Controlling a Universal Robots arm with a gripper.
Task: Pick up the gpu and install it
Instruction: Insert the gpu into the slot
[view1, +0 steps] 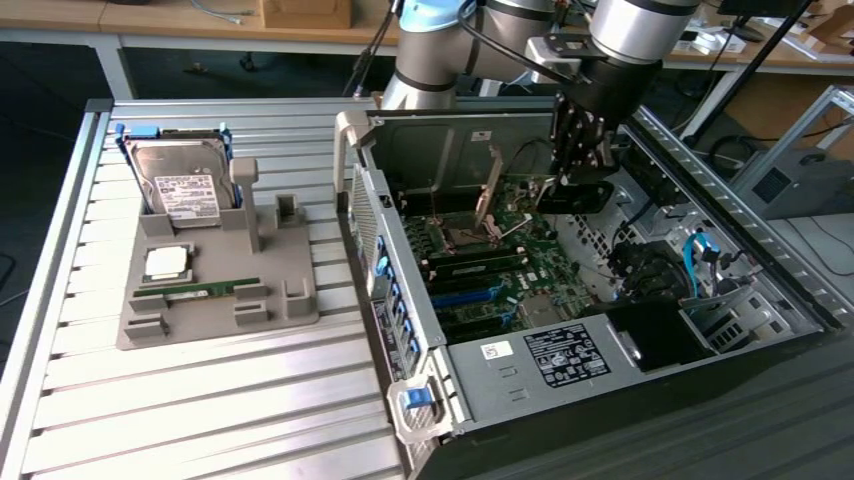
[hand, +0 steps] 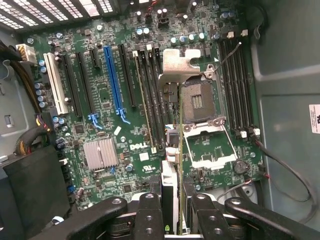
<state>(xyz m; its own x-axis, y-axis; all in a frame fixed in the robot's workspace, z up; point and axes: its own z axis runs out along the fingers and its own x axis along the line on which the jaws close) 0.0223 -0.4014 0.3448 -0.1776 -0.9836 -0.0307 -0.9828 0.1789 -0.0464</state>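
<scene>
**Gpu (hand: 170, 190) clenched in my claw (view1: 585, 172)**

I have the gpu edge-on – a thin card pinched between my fingers (hand: 150, 215), its silvery bracket edge beside a green strip of board. In the exterior view I hang in the upper right of the frame, inside the open computer case (view1: 400, 230), with the card above the green motherboard (hand: 110, 125). On the exterior view's left, a gray holder (view1: 220, 310) on the slatted surface (view1: 200, 400) carries the hard drive (view1: 184, 185) and the memory stick (view1: 214, 287) – well apart from me.
</scene>
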